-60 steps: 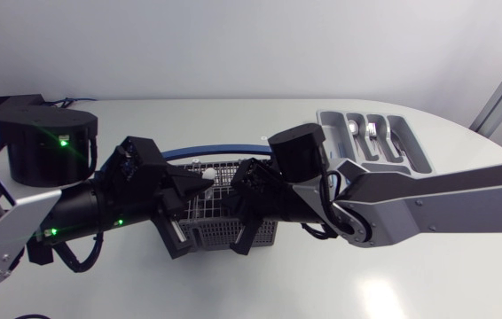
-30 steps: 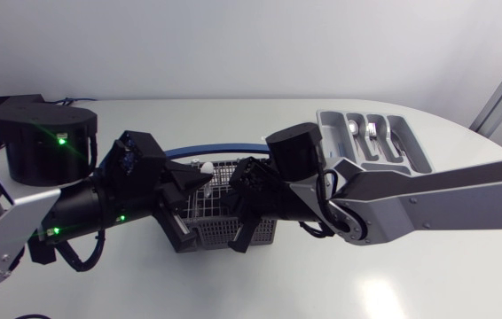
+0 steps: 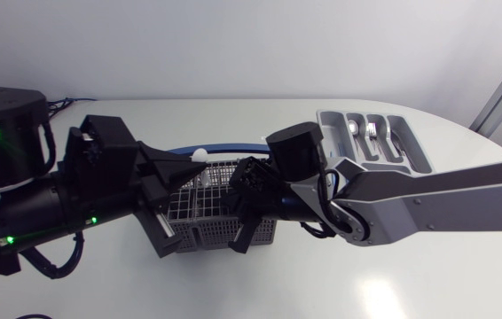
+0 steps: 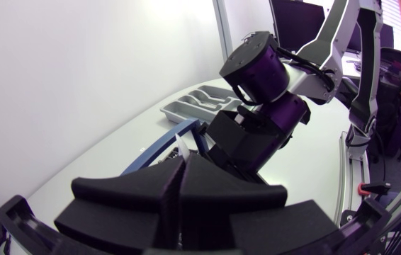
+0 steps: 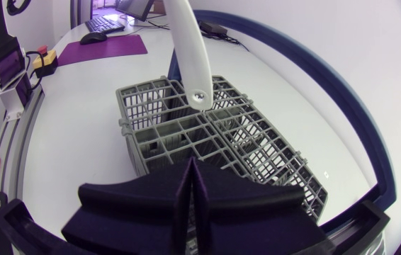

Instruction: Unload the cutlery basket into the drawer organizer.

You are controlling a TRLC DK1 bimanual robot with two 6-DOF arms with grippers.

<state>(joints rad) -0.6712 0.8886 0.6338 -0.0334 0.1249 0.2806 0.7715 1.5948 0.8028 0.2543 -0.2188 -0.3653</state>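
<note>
From overhead: pinches white utensil (image 3: 200, 157) in left gripper (image 3: 191, 170), just above cutlery basket (image 3: 208, 211); drawer organizer (image 3: 411, 146) well beyond. Left wrist: shows fingers clamped on it. Right wrist: holds right gripper (image 5: 190, 185) pressed together, empty, beside cutlery basket. Judged light, stiff (probably slippery); best gripped across the broad handle.

"Where do your two arms stand?"

"Your left arm (image 3: 47, 208) comes in from the left side and your right arm (image 3: 428, 190) from the right. Both reach toward the middle, with their grippers close together."

"And your left gripper?"

"Your left gripper (image 3: 191, 171) is held high and angled toward the right arm. Its fingers (image 4: 215, 188) are pressed together with only a thin seam between them, pinching a white handle (image 3: 200, 158) at their tips."

"The right one?"

"Your right gripper (image 3: 242, 237) tilts downward from a bent wrist. Its fingers (image 5: 144, 198) lie flat against each other."
</note>
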